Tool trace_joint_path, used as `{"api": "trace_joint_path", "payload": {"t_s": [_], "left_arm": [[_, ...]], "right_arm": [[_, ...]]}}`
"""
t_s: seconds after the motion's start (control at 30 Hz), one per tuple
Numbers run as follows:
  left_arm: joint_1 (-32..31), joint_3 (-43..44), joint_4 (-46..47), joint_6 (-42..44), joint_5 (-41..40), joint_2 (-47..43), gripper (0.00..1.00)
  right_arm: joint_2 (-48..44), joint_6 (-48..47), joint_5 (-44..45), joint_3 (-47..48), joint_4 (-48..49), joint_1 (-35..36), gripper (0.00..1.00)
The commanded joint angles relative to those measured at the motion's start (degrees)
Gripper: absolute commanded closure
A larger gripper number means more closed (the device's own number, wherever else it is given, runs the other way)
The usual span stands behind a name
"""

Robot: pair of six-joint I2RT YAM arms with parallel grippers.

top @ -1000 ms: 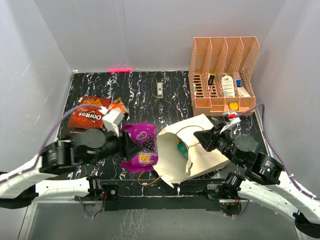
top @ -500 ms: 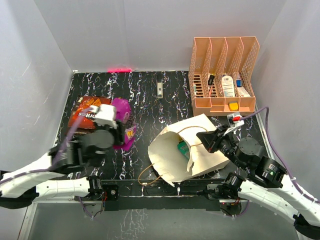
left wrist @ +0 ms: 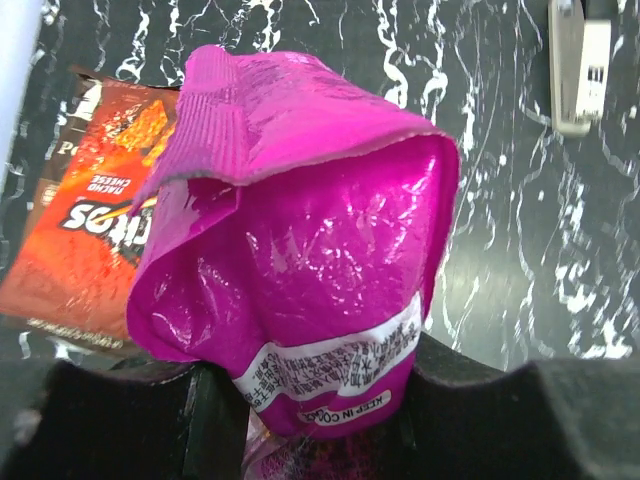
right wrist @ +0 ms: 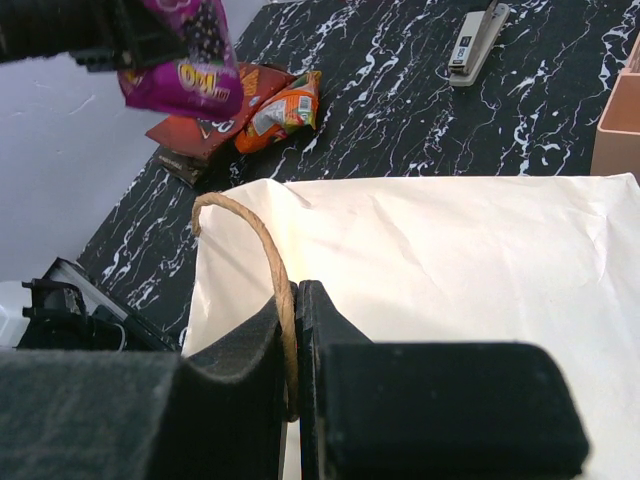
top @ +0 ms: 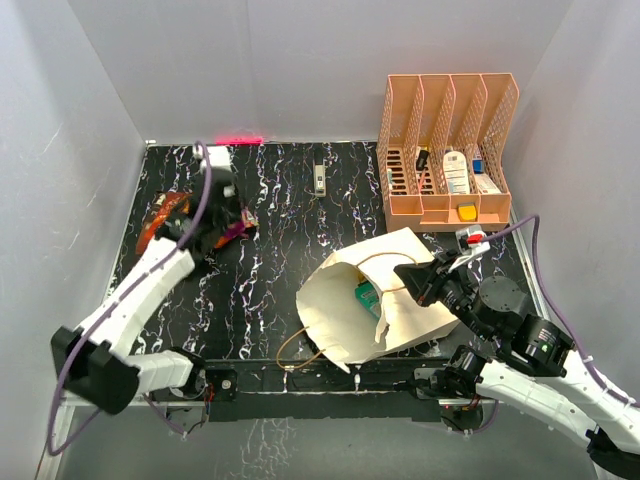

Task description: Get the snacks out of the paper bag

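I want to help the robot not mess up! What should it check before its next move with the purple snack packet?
1. Left claw grips the purple packet: ok, pinched around its middle.
2. Purple packet is out of the paper bag: ok, it hangs over the left of the table, near the red chips packet.
3. Right claw holds the cord handle: ok, shut on it.
4. Paper bag is empty: not ok, a green packet lies inside.
5. Spot right under the purple packet is free: cannot tell, the packet hides it.
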Motion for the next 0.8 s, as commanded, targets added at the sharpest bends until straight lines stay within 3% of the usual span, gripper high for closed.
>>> {"api": "trace_joint_path", "payload": {"t_s": [0.0, 0.13, 0.3, 0.5, 0.63, 0.77], "left_arm": [[14.5, 10.7, 5.1, -7.9, 18.3, 5.7, 1.0], [27.6, 11.0, 10.6, -18.5, 29.8, 10.1, 1.0], [38.1, 3.3, 20.2, -29.1, 39.1, 12.5, 1.0], [44.0, -8.5, 35.7, -30.7, 41.4, 12.9, 1.0], [49.0, -15.2, 53.0, -34.5, 50.3, 16.3, 1.0], [50.6, -18.1, 56.1, -36.8, 50.9, 20.1, 1.0]], "right_arm": [[0.9, -1.5, 0.7, 2.0, 2.8, 0.0, 0.93], [1.3, -1.7, 0.3, 2.7, 2.8, 0.0, 0.93], [1.6, -1.4, 0.1, 3.8, 1.8, 0.0, 0.93], [2.0, -1.3, 0.5, 4.2, 1.3, 0.0, 0.93], [3.0, -1.2, 0.5, 4.0, 1.6, 0.0, 0.93], [3.9, -0.9, -0.1, 3.6, 2.8, 0.0, 0.93]]}}
